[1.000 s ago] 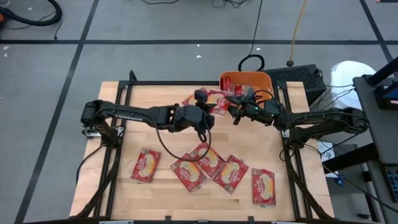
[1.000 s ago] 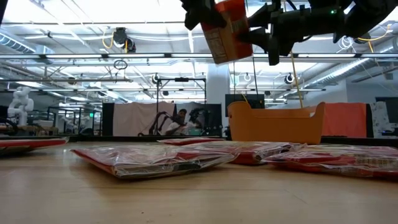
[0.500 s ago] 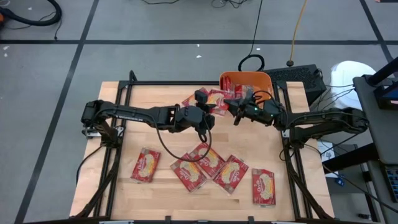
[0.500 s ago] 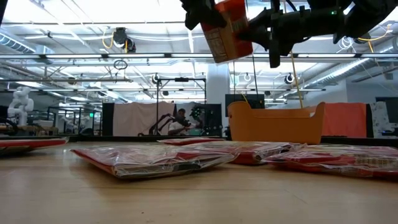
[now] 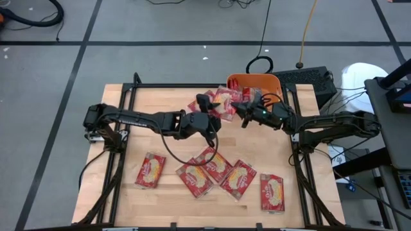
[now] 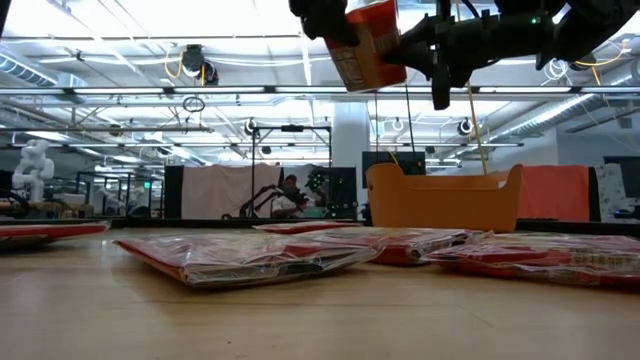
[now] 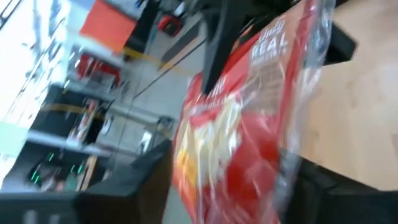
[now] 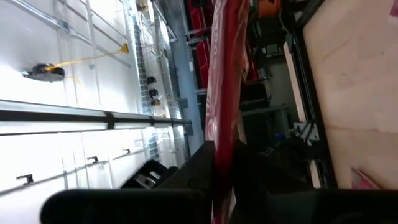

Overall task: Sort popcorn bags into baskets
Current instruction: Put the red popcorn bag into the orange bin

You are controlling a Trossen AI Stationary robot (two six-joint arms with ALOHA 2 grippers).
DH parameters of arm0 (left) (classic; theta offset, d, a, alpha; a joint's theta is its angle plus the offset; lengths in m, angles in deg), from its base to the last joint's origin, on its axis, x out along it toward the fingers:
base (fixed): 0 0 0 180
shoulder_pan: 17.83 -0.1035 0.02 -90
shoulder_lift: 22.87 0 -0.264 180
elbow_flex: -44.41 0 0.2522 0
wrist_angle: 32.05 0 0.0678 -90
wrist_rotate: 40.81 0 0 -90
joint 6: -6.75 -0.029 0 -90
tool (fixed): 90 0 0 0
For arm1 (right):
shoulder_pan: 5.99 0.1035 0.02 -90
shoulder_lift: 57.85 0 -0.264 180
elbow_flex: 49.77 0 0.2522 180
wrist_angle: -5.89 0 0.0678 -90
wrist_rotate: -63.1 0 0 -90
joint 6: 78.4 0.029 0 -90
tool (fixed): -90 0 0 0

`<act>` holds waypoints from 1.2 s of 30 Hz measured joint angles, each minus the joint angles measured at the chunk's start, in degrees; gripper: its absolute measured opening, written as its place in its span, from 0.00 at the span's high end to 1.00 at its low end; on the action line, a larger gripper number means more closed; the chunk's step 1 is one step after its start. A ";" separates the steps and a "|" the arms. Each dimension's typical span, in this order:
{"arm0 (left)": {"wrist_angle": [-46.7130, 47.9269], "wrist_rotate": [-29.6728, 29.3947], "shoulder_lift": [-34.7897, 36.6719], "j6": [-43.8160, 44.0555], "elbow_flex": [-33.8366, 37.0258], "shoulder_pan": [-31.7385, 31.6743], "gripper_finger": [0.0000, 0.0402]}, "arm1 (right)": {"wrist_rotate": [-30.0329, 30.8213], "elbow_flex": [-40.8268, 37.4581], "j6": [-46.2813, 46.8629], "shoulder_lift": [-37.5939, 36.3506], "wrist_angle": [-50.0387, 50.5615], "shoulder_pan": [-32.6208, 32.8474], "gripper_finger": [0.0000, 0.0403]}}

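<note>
Above the table beside the orange basket (image 5: 257, 82), 1 popcorn bag (image 5: 226, 102) is pinched edge-on between the right gripper's (image 5: 242, 108) narrow fingers, while the left gripper's (image 5: 207, 106) spread fingers flank it.

The wooden worktop (image 5: 160, 147) carried five flat popcorn bags (image 5: 150, 170) near its front edge — and the orange basket (image 5: 270, 82) at the back.

One popcorn bag (image 5: 226, 102) held above table (image 5: 128, 147), basket (image 5: 257, 82) at back edge, five bags (image 5: 212, 172) in front
</note>
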 joint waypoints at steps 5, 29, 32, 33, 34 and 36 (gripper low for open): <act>3.93 -5.68 1.18 10.07 0.04 0.78 0.25 | 0.22 0.01 -1.13 -0.04 -0.07 -0.69 0.92; 37.00 -2.67 21.08 57.86 -0.04 2.17 0.51 | -0.13 21.20 -19.03 -10.24 33.48 -8.15 0.92; 40.43 1.06 21.69 60.86 -0.05 2.23 0.57 | -0.15 27.22 -22.61 -9.69 41.68 -9.59 0.92; 41.41 2.01 21.69 61.69 -0.07 2.23 0.59 | -0.18 28.98 -23.69 -9.45 44.28 -10.19 0.92; 42.96 2.90 21.57 62.38 -0.01 2.23 0.60 | -0.16 30.61 -24.57 -9.12 46.48 -10.75 0.92; 44.90 4.85 21.40 63.74 0.02 2.27 0.63 | -0.30 33.70 -26.21 -8.57 50.77 -11.86 0.92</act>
